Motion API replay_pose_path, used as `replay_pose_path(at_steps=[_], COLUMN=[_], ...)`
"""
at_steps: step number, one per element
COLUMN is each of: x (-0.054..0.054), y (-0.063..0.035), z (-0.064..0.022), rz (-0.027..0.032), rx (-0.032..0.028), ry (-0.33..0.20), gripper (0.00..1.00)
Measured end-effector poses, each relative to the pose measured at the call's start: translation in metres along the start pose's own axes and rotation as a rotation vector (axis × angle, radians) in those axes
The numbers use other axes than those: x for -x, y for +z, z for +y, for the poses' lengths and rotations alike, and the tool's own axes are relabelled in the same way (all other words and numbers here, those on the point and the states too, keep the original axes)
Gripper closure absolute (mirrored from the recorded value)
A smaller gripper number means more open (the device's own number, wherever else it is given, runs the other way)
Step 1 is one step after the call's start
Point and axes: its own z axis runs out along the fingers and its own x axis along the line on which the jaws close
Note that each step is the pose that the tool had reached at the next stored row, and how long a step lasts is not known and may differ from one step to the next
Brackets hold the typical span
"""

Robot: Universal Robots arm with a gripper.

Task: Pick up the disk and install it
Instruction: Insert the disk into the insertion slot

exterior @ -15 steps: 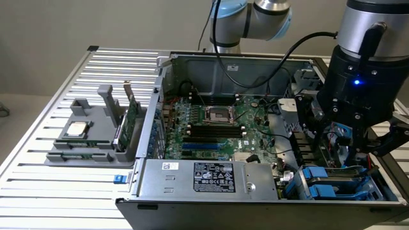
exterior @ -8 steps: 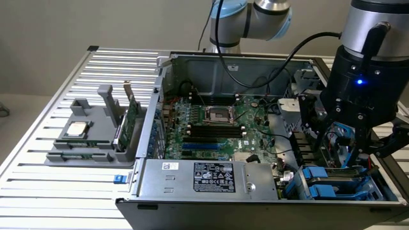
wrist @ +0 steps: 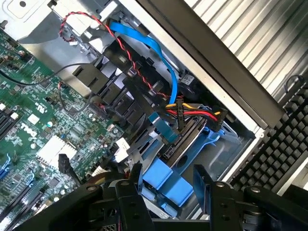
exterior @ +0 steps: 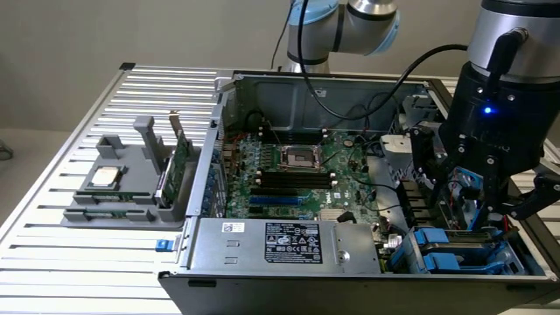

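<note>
Gripper [exterior: 477,220] wide open, holding nothing, low over the drive bay [exterior: 442,252] at the case's near corner, on the exterior view's right. In the wrist view, straddles the disk [wrist: 168,185] in its blue carrier, low in that bay. Likely rigid, weighty, shock-sensitive; best taken by the carrier rails. Tight room beside power cables [wrist: 197,114] and case wall [wrist: 221,72].

Hand [exterior: 463,218] hangs at the blue drive bays [exterior: 455,259] — inside the open case [exterior: 306,293]

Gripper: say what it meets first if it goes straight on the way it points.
Most likely the blue plastic carrier in the corner of the computer case, lying straight ahead of the open gripper; the gap to it is unclear.
</note>
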Motion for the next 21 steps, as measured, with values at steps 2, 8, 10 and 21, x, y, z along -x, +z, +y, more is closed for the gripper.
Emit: replay_pose_path(at_steps=[2, 8, 10, 21], x=[0.0, 0.0, 0.0, -0.0001], y=[0.0, -0.0001, -0.0001, 0.0002], z=[0.0, 0.0, 0.0, 0.0], rz=[-0.0002, -0.0002, 0.0003, 0.0138], rx=[-0.0058, -0.0229, -0.0281, -0.0475], ry=[0.028, 0.112, 0.139, 0.281], gripper=[0.45, 0.45, 0.45, 0.45])
